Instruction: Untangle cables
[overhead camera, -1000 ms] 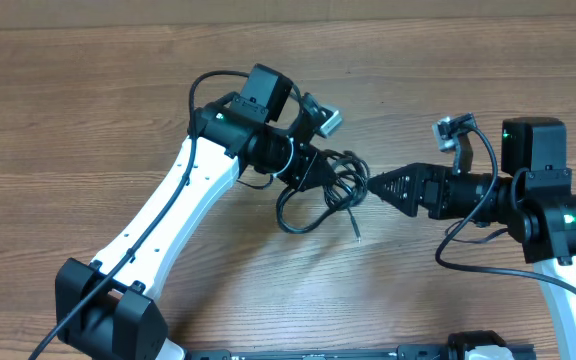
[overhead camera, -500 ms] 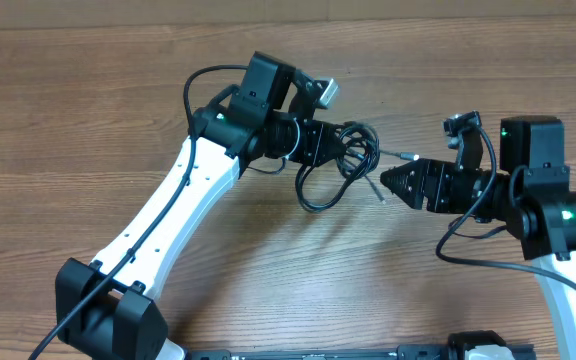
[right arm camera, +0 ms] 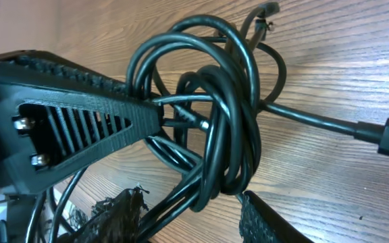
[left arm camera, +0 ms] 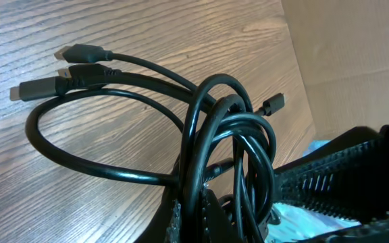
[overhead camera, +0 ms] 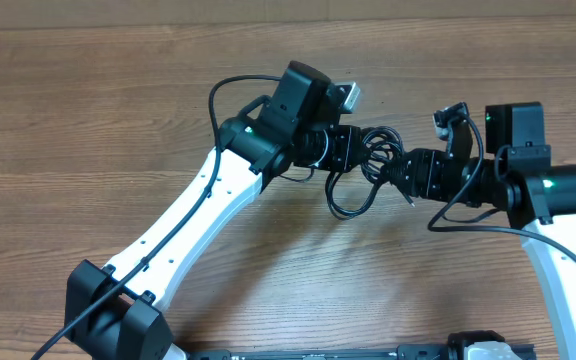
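Black cables (overhead camera: 378,150) knotted; left gripper (overhead camera: 356,152) clamped on them from 9 o'clock, right gripper (overhead camera: 406,172) jaws straddling knot at 3 o'clock, hold unclear.

Robotics lab bench: a white left arm (overhead camera: 193,215) and a white right arm (overhead camera: 558,265), both black-jointed, meet over a knot of black cables (overhead camera: 368,165) held above a wood-grain tabletop (overhead camera: 88,120). Green indicator lights (overhead camera: 546,182) glow on either side of the cables, a small camera (overhead camera: 345,95) sits just beyond them, and a plain tan board (overhead camera: 268,8) stands farther behind.
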